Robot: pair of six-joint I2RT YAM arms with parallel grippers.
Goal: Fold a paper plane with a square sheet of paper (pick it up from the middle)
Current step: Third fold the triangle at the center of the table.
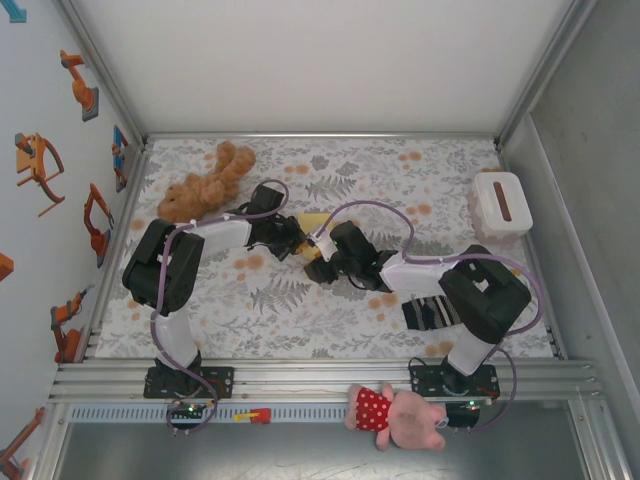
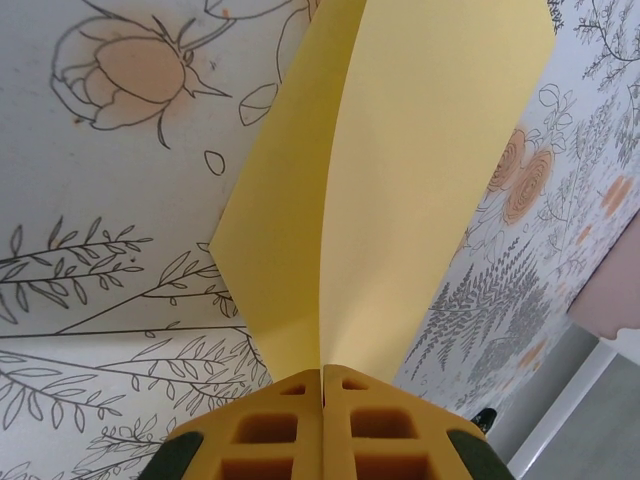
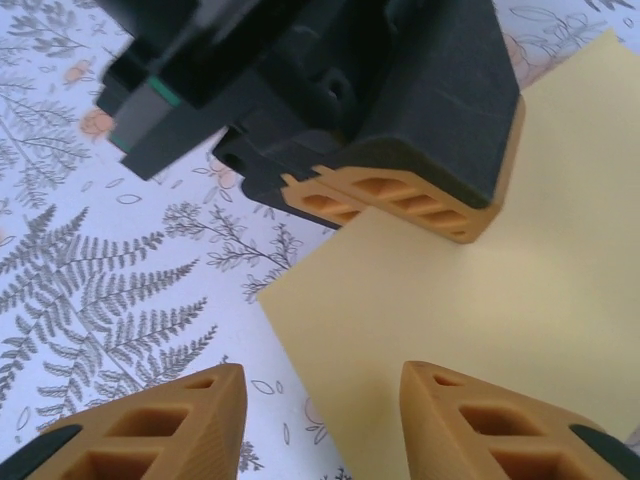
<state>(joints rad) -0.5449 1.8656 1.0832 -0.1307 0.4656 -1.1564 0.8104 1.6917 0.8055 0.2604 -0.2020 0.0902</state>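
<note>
Progress: in my judgement the task is sitting at an early stage. The square sheet of paper (image 2: 400,180) is hanging low over the worktop (image 2: 110,200), near its middle. Whether the far edge is touching the surface, I cannot tell. The left hand (image 2: 323,372) is clamping the sheet, its jaws pressed together on one edge. The right hand (image 3: 322,370) is hovering just beside a corner with its fingers apart, gripping nothing.

Condition: the sheet is showing plain pale yellow and is bending along one lengthwise line into a shallow V. Nose and wing folds are not yet appearing, so most of the folding is waiting to be done.
</note>
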